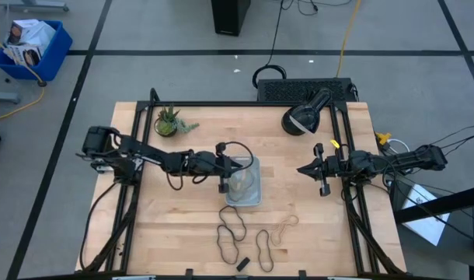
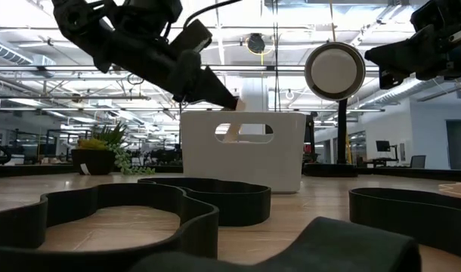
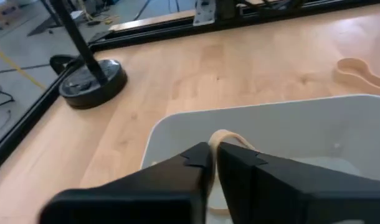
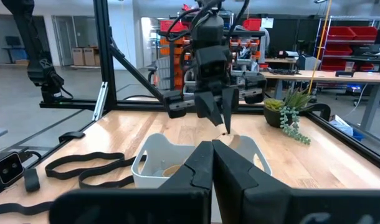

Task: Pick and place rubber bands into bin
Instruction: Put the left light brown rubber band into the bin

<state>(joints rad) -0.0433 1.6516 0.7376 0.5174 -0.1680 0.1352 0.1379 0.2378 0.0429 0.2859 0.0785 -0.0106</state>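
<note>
The pale bin [image 1: 257, 196] stands mid-table, and a tan rubber band [image 1: 241, 185] lies inside it. My left gripper [image 3: 213, 149] reaches in from the table's left and slants down over the bin's left end [image 4: 146, 165], nearly shut on another tan rubber band [image 3: 230, 138]. The right wrist view shows its tips [image 4: 225, 127] just above the bin. Near the front edge, two black bands [image 1: 231, 232] [image 1: 264, 250] and one tan band [image 1: 284, 227] lie flat on the wood. My right gripper [image 1: 301, 169] hangs shut at the table's right, touching nothing. My left gripper pinches the tan rubber band between its two fingers, which stand a narrow slit apart. A short curved loop of the band [image 3: 222, 134] sticks out past the fingertips over the inside of the bin. The fingers slant down from the table's left.
A small black block [image 1: 242, 263] lies at the front edge beside the black bands. A potted plant [image 1: 169, 122] stands at the far left and a black desk lamp [image 1: 302, 118] at the far right. Bare wood lies between the bin and my right gripper.
</note>
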